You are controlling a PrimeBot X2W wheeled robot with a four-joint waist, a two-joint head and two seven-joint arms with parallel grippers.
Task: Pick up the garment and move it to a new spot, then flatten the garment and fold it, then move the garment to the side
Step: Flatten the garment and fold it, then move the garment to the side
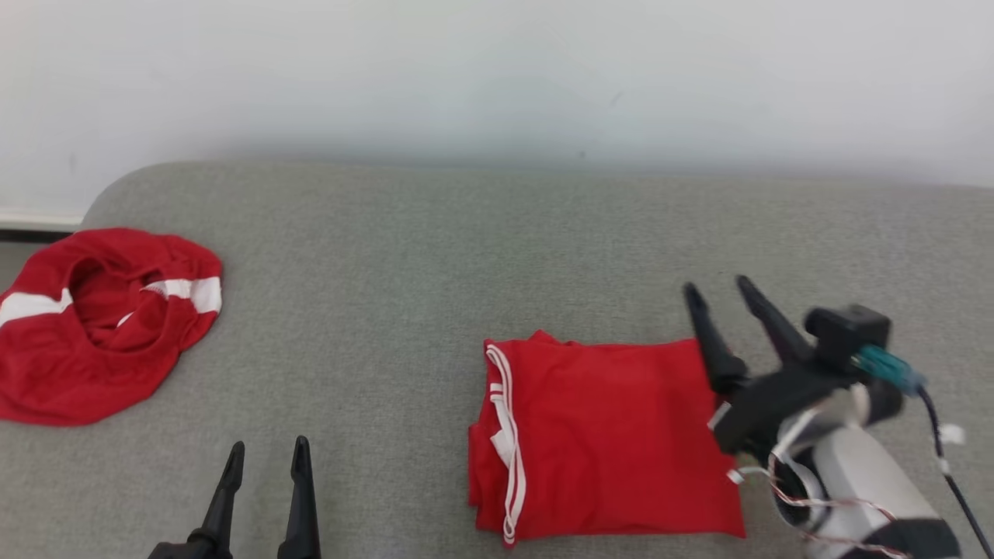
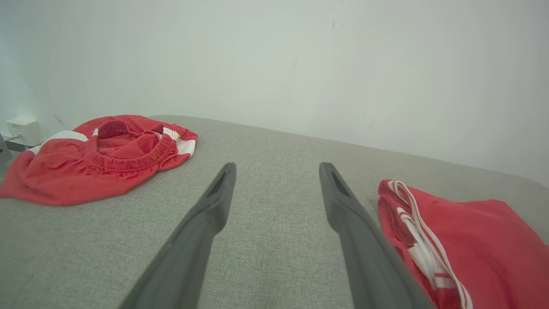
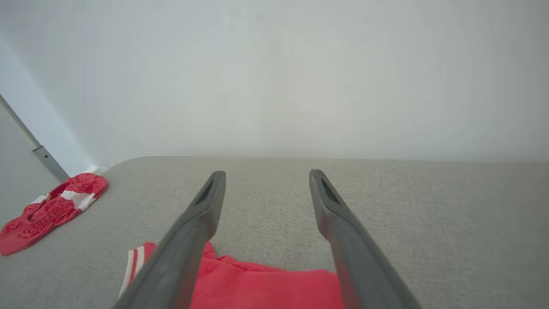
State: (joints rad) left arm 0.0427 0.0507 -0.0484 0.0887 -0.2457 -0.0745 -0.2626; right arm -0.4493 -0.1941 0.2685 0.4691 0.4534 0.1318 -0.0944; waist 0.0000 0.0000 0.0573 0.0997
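A red garment (image 1: 606, 439) with white stripes lies folded into a neat rectangle on the grey surface, right of centre; it also shows in the left wrist view as the garment (image 2: 467, 240) and in the right wrist view as the garment (image 3: 266, 287). My right gripper (image 1: 718, 287) stands open just above the fold's far right corner, fingers pointing away, nothing between them. My left gripper (image 1: 268, 450) is open and empty near the front edge, well left of the fold. The right wrist view has my right gripper (image 3: 266, 174) over the folded garment.
A second red garment (image 1: 101, 318) with white bands lies crumpled at the far left edge of the grey padded surface (image 1: 435, 256), seen too as the crumpled garment (image 2: 98, 156). A pale wall rises behind. A white box (image 2: 23, 128) sits at the wall by the left edge.
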